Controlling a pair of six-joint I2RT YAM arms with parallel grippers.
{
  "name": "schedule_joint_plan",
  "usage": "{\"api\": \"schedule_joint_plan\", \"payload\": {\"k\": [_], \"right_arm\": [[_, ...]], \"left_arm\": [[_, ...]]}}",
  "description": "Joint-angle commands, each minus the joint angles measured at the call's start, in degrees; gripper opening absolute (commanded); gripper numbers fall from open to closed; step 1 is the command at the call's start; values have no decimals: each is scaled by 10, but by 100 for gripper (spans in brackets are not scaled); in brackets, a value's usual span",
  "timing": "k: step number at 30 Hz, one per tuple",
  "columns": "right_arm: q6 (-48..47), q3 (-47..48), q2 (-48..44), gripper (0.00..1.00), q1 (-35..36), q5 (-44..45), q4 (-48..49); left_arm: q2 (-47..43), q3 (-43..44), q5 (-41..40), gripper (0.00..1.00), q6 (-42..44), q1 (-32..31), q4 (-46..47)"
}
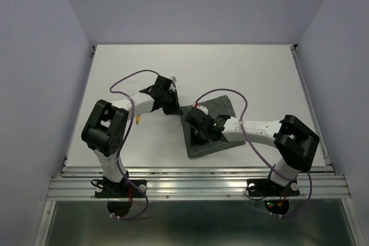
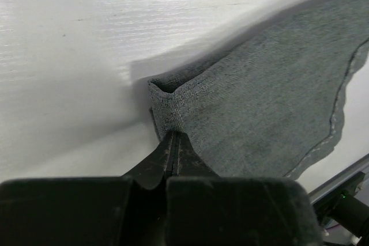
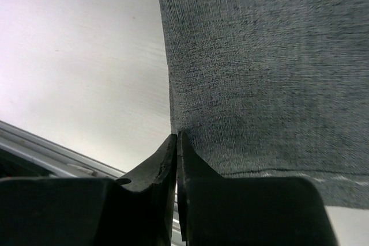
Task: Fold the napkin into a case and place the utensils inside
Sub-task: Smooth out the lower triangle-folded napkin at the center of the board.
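The napkin (image 1: 222,108) lies folded toward 4 o'clock of the bench (image 1: 230,67) centre. The left pincer (image 2: 174,136) is clamped on its 10 o'clock corner; the right pincer (image 3: 176,137) pinches its 8 o'clock edge.

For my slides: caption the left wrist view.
Left end effector shut on the napkin's folded corner, white table behind.

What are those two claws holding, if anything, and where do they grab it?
Both pinch the dark grey-green cloth napkin: the left gripper at a folded corner, the right gripper at its side edge.
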Motion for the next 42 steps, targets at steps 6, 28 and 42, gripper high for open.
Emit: {"api": "schedule_joint_plan", "payload": {"k": [6, 28, 42], "right_arm": [[16, 14, 92, 8, 39, -16, 46], [28, -8, 14, 16, 89, 36, 19], [2, -11, -4, 21, 95, 111, 72]], "left_arm": [[66, 37, 5, 0, 18, -3, 17], [-48, 22, -31, 0, 8, -3, -19], [-167, -74, -31, 0, -9, -4, -43]]}}
